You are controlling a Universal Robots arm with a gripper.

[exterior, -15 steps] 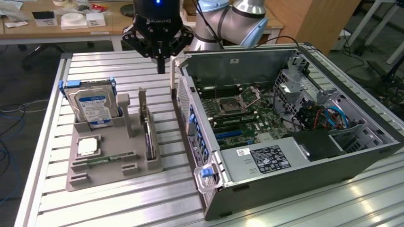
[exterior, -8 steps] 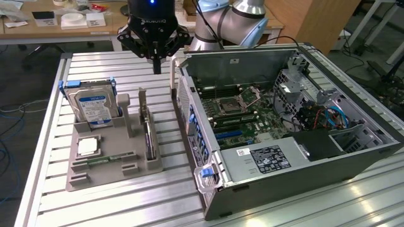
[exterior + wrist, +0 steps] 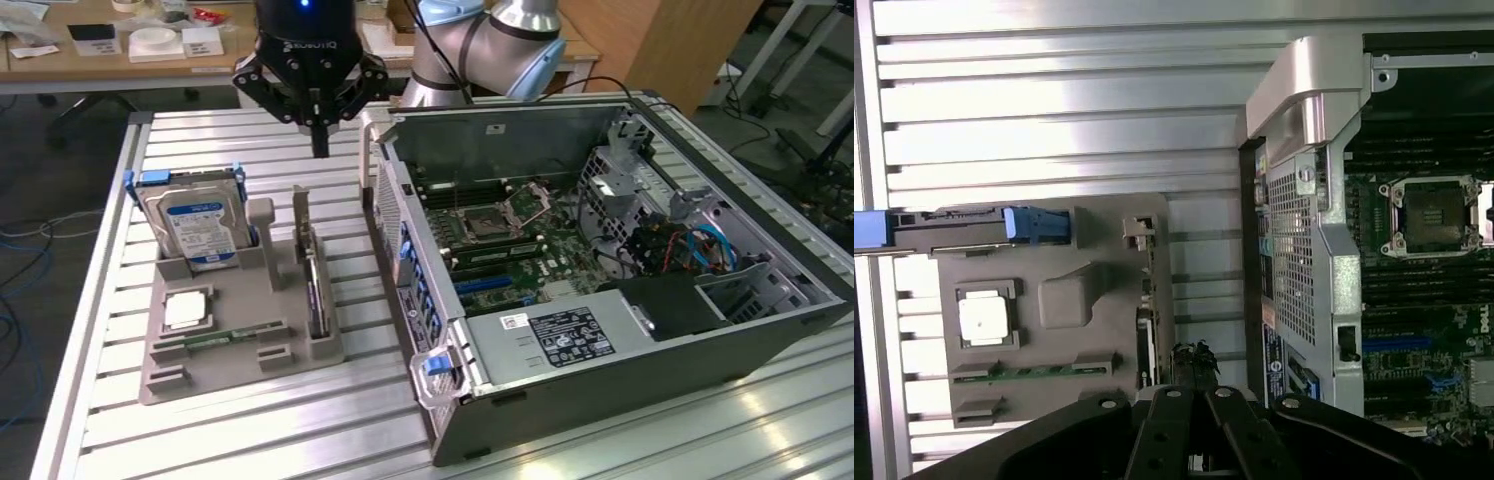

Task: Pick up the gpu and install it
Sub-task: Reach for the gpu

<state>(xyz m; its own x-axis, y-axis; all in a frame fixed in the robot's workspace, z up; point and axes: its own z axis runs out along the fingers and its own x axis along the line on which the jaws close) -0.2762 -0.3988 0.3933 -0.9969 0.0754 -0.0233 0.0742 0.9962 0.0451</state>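
Observation:
The gpu (image 3: 312, 285) stands on edge in a slot of the grey holder tray (image 3: 287, 345), its pale bracket strip (image 3: 302, 215) at the far end. My gripper (image 3: 320, 148) hangs above the table just beyond that end of the tray, fingers shut and holding nothing. In the wrist view the gpu (image 3: 1146, 335) appears as a thin dark edge along the tray (image 3: 1064, 300), close to my shut gripper (image 3: 1194, 354). The open computer case (image 3: 747, 345) lies at the exterior view's right, with the motherboard (image 3: 514, 235) and its blue slots (image 3: 487, 285) exposed.
The tray also holds a hard drive (image 3: 198, 225) with blue rails, a square processor (image 3: 187, 308) and a green memory stick (image 3: 238, 336). The case's raised wall (image 3: 376, 150) stands beside the gripper. The table (image 3: 200, 140) is ribbed aluminium. Desks and cables lie behind.

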